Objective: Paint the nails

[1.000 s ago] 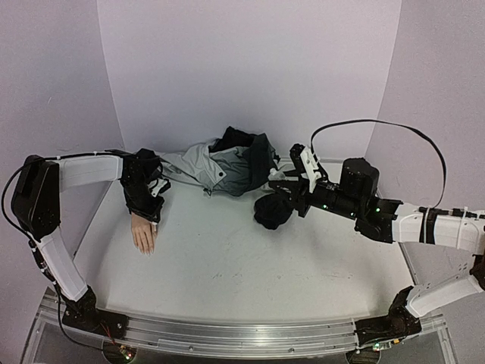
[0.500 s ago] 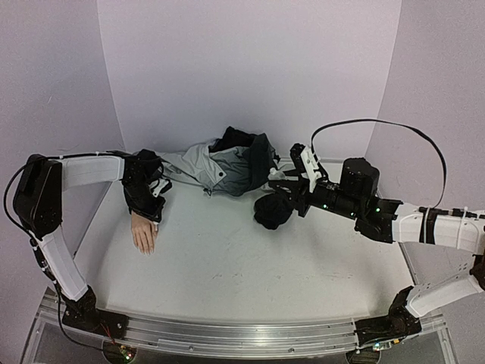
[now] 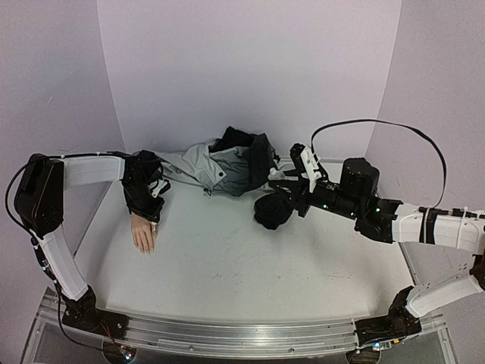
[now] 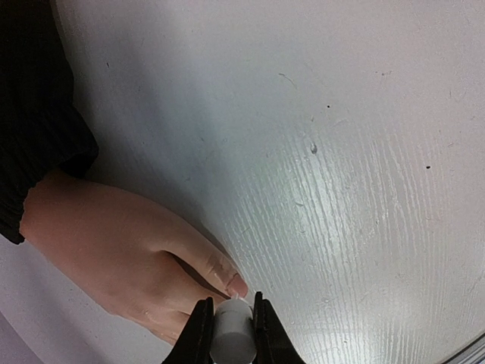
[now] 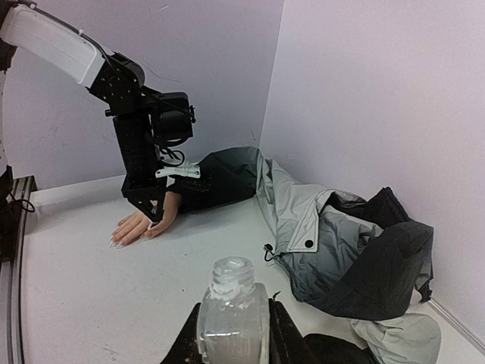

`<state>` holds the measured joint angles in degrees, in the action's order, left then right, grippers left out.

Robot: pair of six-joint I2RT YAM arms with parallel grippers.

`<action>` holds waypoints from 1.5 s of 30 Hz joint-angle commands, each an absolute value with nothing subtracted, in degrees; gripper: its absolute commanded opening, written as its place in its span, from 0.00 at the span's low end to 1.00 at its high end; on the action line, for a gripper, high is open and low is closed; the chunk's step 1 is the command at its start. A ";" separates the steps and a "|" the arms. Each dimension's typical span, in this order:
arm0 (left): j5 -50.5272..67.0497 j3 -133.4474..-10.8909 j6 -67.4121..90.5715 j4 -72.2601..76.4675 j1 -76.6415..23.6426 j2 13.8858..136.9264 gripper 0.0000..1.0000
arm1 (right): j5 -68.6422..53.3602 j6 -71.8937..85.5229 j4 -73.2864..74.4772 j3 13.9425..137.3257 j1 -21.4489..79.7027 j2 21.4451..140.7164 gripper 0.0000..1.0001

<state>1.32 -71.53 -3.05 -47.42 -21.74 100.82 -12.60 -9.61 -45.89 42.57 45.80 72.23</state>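
Top external view shows only the left arm has moved slightly in the last second. The big grey jacket (image 3: pixel 227 171) lies at the back. The mannequin hand (image 3: pixel 142 233) lies flat at the left. The right gripper (image 5: pixel 233 337) hugs the glass bottle (image 5: pixel 231 299). The left gripper (image 4: pixel 230 305) pinches a white brush cap (image 4: pixel 232 341) right beside the thumb nail (image 4: pixel 237 285), so painting is probably under way there.

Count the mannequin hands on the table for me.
1. The mannequin hand lies at the table's left, beneath the left gripper, its wrist in a dark sleeve. The jacket may hide another.
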 commanded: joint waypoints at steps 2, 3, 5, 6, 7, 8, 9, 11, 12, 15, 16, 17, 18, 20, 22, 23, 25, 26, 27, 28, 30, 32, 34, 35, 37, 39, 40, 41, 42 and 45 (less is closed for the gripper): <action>1.91 -71.64 -3.76 -46.05 -21.45 100.99 0.00 | -13.41 -9.32 -50.67 42.63 46.05 72.26 0.00; 2.00 -71.58 -3.80 -46.02 -21.45 101.01 0.00 | -13.32 -9.32 -50.63 42.55 46.05 72.17 0.00; 2.00 -71.57 -3.85 -46.06 -21.50 101.14 0.00 | -13.27 -9.32 -50.69 42.54 46.05 72.07 0.00; 2.13 -71.55 -3.79 -46.05 -21.41 101.20 0.00 | -13.28 -9.32 -50.71 42.54 46.04 72.07 0.00; 2.33 -71.61 -3.80 -46.05 -21.44 101.36 0.00 | -13.28 -9.32 -50.69 42.54 46.01 72.07 0.00; 2.66 -71.63 -3.78 -46.03 -21.44 101.53 0.00 | -13.34 -9.34 -50.66 42.54 46.01 72.07 0.00; 2.84 -71.71 -3.78 -46.05 -21.45 101.72 0.00 | -13.36 -9.32 -50.68 42.54 46.05 72.15 0.00; 2.81 -71.74 -3.82 -46.02 -21.45 101.95 0.00 | -13.44 -9.24 -50.68 42.54 46.04 72.09 0.00; 2.81 -71.72 -3.86 -46.02 -21.45 101.96 0.00 | -13.45 -9.23 -50.65 42.54 46.01 72.07 0.00; 2.79 -71.81 -3.88 -45.97 -21.45 102.20 0.00 | -13.44 -9.26 -50.63 42.54 46.03 72.07 0.00; 2.59 -71.81 -3.87 -45.97 -21.45 102.28 0.00 | -13.46 -9.24 -50.70 42.54 46.05 72.07 0.00; 2.49 -71.81 -3.94 -45.96 -21.45 102.39 0.00 | -13.49 -9.30 -50.69 42.54 46.03 72.07 0.00; 2.51 -71.77 -3.95 -45.97 -21.45 102.40 0.00 | -13.38 -9.31 -50.70 42.54 46.05 72.07 0.00; 2.50 -71.76 -4.04 -45.94 -21.45 102.47 0.00 | -13.32 -9.32 -50.69 42.54 46.00 72.16 0.00; 2.06 -71.72 -4.13 -45.95 -21.45 102.48 0.00 | -13.44 -9.32 -50.70 42.54 46.05 72.24 0.00; 1.81 -71.65 -4.13 -45.94 -21.45 102.49 0.00 | -13.45 -9.32 -50.65 42.54 46.02 72.19 0.00; 1.80 -71.72 -4.14 -45.96 -21.45 102.48 0.00 | -13.45 -9.31 -50.63 42.54 46.05 72.24 0.00; 1.83 -71.74 -4.13 -45.96 -21.47 102.53 0.00 | -13.45 -9.32 -50.70 42.54 46.05 72.29 0.00; 1.76 -71.73 -4.15 -45.95 -21.45 102.50 0.00 | -13.56 -9.28 -50.65 42.54 46.05 72.33 0.00; 1.76 -71.72 -4.13 -45.89 -21.45 102.48 0.00 | -13.54 -9.31 -50.69 42.54 46.03 72.33 0.00; 1.71 -71.65 -4.24 -45.92 -21.45 102.49 0.00 | -13.49 -9.32 -50.63 42.54 46.03 72.38 0.00; 1.83 -71.48 -4.24 -45.92 -21.45 102.33 0.00 | -13.45 -9.36 -50.65 42.60 46.03 72.49 0.00; 1.67 -71.22 -4.28 -45.96 -21.47 102.14 0.00 | -13.53 -9.24 -50.65 42.63 46.04 72.67 0.00; 1.69 -71.07 -4.30 -45.92 -21.46 102.05 0.00 | -13.56 -9.24 -50.69 42.63 46.04 72.68 0.00; 1.69 -70.82 -4.30 -45.92 -21.45 101.93 0.00 | -13.58 -9.23 -50.62 42.63 46.05 72.77 0.00; 1.73 -70.53 -4.24 -45.97 -21.45 101.71 0.00 | -13.56 -9.23 -50.55 42.63 46.05 72.73 0.00; 1.70 -70.37 -4.26 -45.96 -21.45 101.61 0.00 | -13.55 -9.24 -50.59 42.63 46.05 72.69 0.00; 1.71 -70.28 -4.30 -45.92 -21.45 101.53 0.00 | -13.58 -9.23 -50.60 42.63 46.00 72.69 0.00; 1.82 -70.17 -4.31 -45.96 -21.45 101.39 0.00 | -13.54 -9.24 -50.57 42.63 46.00 72.69 0.00; 1.92 -69.77 -4.31 -46.04 -21.48 101.18 0.00 | -13.62 -9.23 -50.54 42.63 46.04 72.68 0.00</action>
